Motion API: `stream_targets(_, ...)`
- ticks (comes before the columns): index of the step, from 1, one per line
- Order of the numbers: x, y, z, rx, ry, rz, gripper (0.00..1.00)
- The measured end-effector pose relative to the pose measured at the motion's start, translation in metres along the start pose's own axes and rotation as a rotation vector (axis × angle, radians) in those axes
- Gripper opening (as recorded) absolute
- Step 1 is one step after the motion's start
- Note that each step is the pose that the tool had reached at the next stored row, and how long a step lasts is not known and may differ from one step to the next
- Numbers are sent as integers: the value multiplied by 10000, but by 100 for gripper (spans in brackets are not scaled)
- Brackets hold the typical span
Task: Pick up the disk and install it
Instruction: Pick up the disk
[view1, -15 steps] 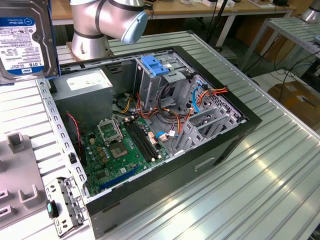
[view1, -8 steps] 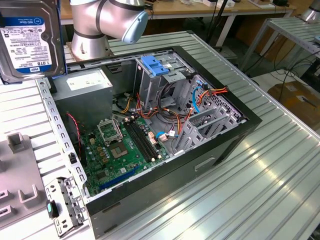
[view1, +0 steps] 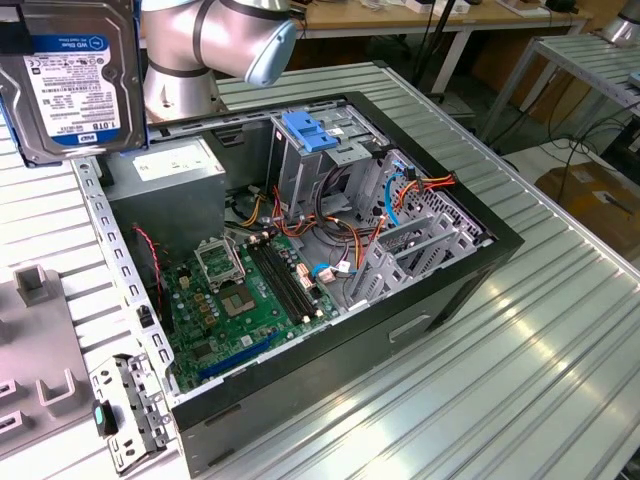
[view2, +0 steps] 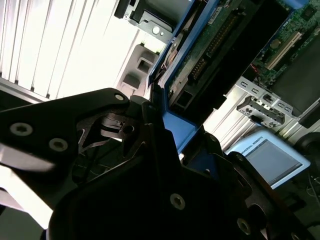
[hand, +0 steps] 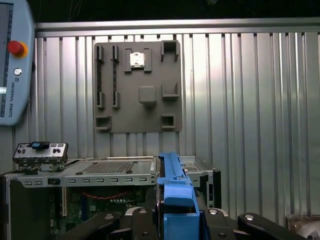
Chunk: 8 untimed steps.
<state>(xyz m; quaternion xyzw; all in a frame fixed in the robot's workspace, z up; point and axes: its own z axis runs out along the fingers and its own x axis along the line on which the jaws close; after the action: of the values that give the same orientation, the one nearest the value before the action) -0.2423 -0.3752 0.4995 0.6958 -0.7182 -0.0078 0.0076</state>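
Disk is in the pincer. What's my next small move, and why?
Probably carry the disk toward the metal cage in the open case: the pincer grips its blue rail, and the disk hangs high at the exterior view's left, apart from the cage.

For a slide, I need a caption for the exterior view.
Disk held high at the exterior view's left; open computer case on the table, motherboard exposed.

We list 1 open black computer case (view1: 330, 390) at the middle of the worktop (view1: 540, 340), holding 1 green motherboard (view1: 250, 300), 1 grey power-supply box (view1: 175, 165) and 1 blue latch (view1: 312, 132) atop its metal cage (view1: 300, 185). 1 grey fixture plate (view1: 30, 345) lies by the worktop's edge, at the exterior view's left.
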Motion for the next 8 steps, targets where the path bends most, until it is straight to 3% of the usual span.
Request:
stream_targets(3,41,-7,3,0,-1,9,37)
stream_targets(8,51,-12,5,7,-1,18,37)
